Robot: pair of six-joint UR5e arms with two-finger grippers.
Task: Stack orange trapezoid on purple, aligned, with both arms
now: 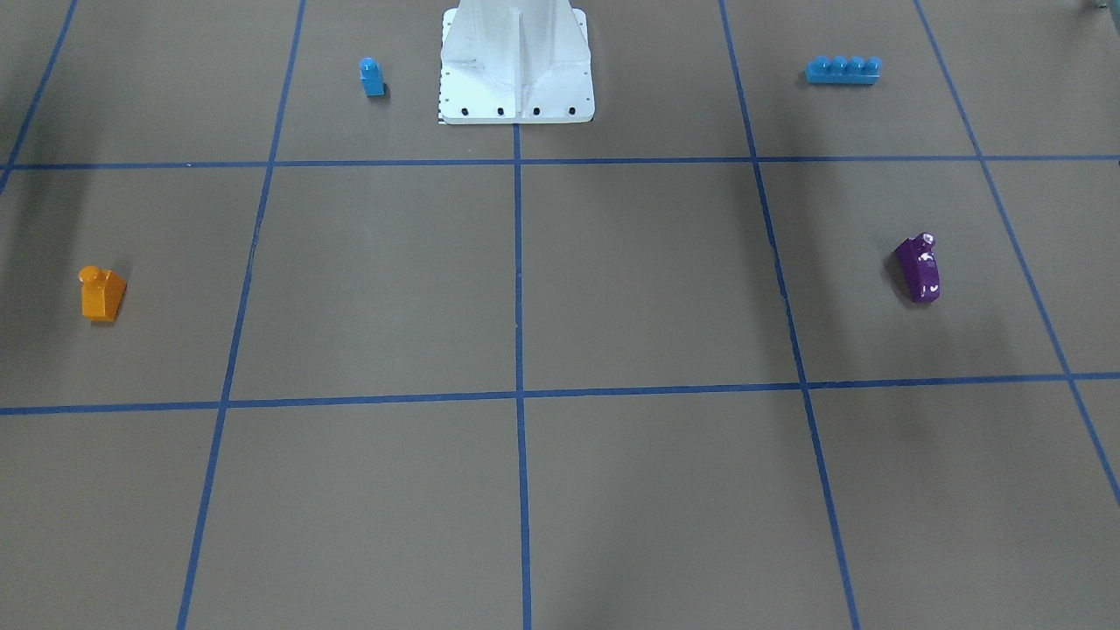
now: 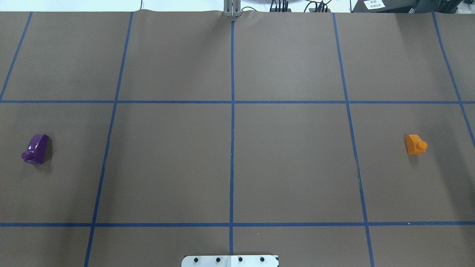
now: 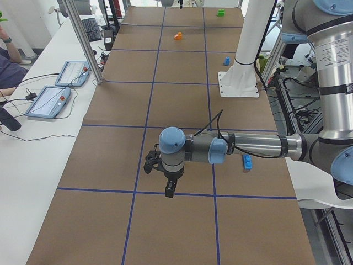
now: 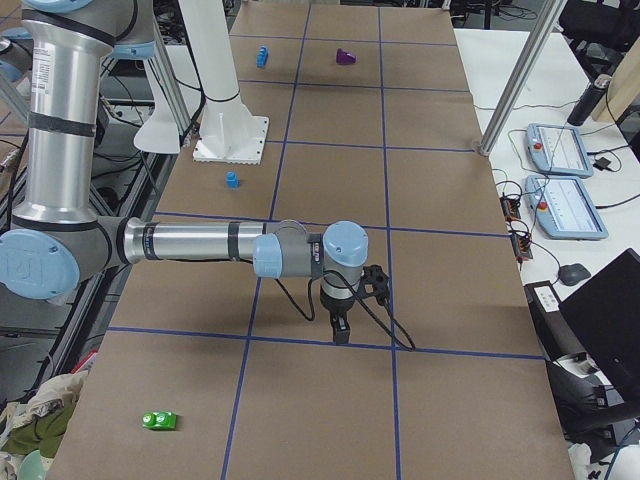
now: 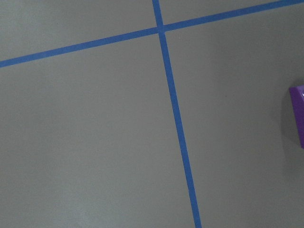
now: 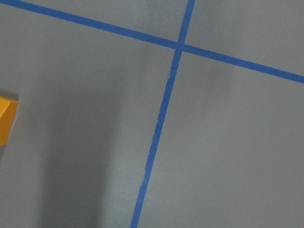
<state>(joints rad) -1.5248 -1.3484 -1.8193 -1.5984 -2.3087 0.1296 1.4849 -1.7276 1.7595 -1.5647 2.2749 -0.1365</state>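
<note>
The orange trapezoid (image 1: 102, 294) sits alone on the brown table, at the right in the overhead view (image 2: 415, 144) and far off in the exterior left view (image 3: 178, 36). A corner of it shows in the right wrist view (image 6: 5, 118). The purple block (image 1: 918, 268) sits far from it at the table's other end (image 2: 36, 149) (image 4: 345, 57), with an edge in the left wrist view (image 5: 298, 116). The left gripper (image 3: 170, 192) and the right gripper (image 4: 341, 330) each hang above the table, fingers pointing down. They show only in the side views, so I cannot tell if they are open or shut.
The white pedestal (image 1: 516, 61) stands at the robot's side of the table. Near it are a blue single-stud block (image 1: 372, 77) and a long blue brick (image 1: 843, 70). A green block (image 4: 160, 420) lies at the right end. Operator tablets (image 3: 55, 99) lie beyond the table.
</note>
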